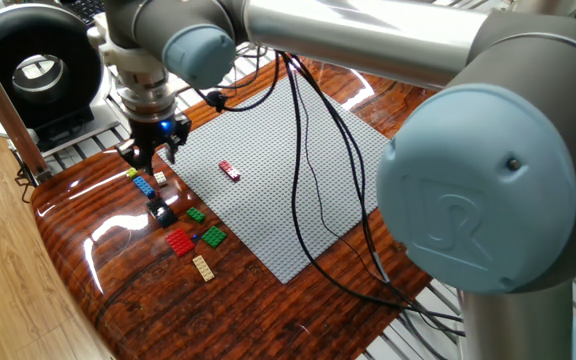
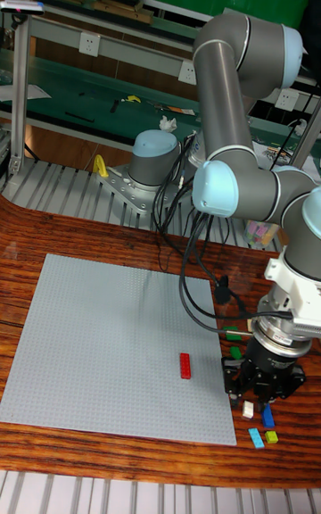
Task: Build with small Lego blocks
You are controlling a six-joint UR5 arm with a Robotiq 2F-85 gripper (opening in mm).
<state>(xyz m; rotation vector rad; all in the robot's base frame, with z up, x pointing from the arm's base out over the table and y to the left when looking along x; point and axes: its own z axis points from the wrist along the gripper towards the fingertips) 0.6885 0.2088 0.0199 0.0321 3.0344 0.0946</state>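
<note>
I am hovering my gripper (image 1: 154, 155) over the loose blocks (image 1: 180, 225) lying on the wood just beside the baseplate (image 1: 298, 190); one red brick (image 1: 229, 170) is sitting on the plate. My jaws are looking slightly apart and empty, though I cannot tell for sure. I am judging a straight, centred descent on one brick best; the table edge (image 1: 63, 240) is near, the plate side is offering open room
</note>
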